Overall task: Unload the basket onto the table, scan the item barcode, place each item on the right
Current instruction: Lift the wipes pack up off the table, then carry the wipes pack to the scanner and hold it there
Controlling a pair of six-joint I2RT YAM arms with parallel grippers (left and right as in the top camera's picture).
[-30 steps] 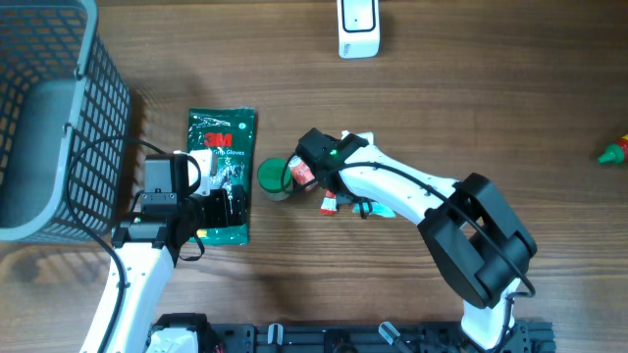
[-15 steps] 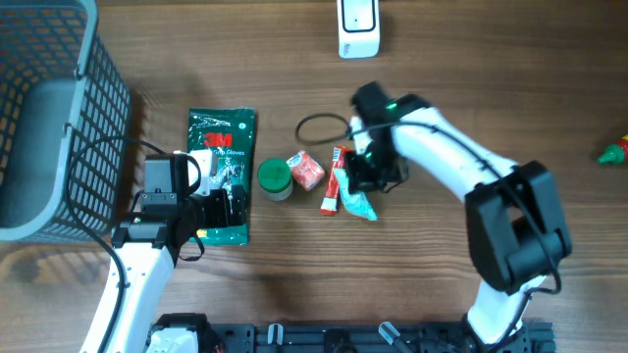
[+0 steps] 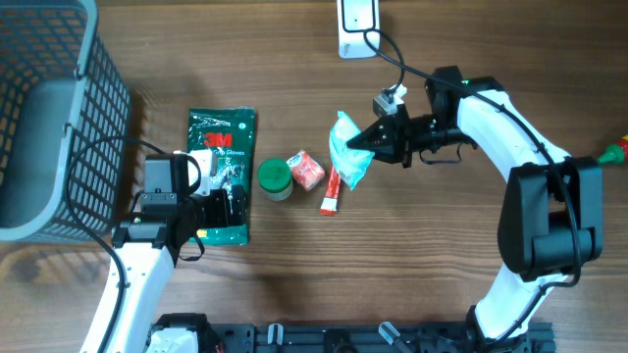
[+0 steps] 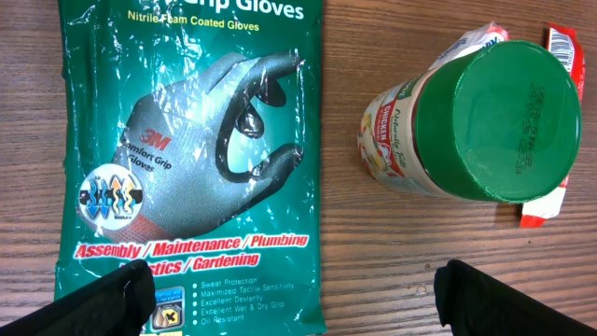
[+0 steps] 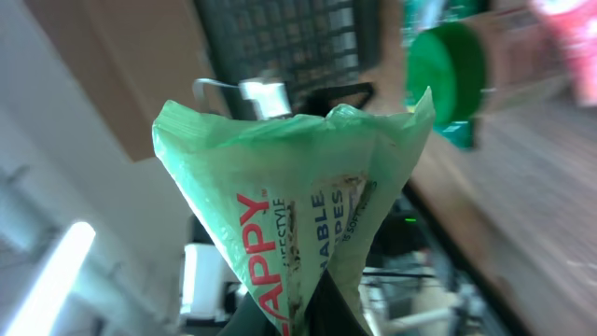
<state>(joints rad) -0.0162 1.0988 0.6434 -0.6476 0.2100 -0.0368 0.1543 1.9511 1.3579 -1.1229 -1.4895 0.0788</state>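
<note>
Green wipes packet (image 3: 346,149) hung pinched by one end in the closed right gripper (image 3: 378,137), below the scanner (image 3: 358,27), so it could slip or turn its barcode away, while the left gripper (image 4: 298,299) stood wide open and empty.

The right jaws pinch a green packet (image 3: 346,149) near the white scanner (image 3: 358,27) at the table's edge.

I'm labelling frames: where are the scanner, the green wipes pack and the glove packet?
scanner (image 3: 358,29), overhead view, white body.
green wipes pack (image 3: 348,154), overhead view, pack's middle.
glove packet (image 4: 187,159), left wrist view, printed glove.
</note>
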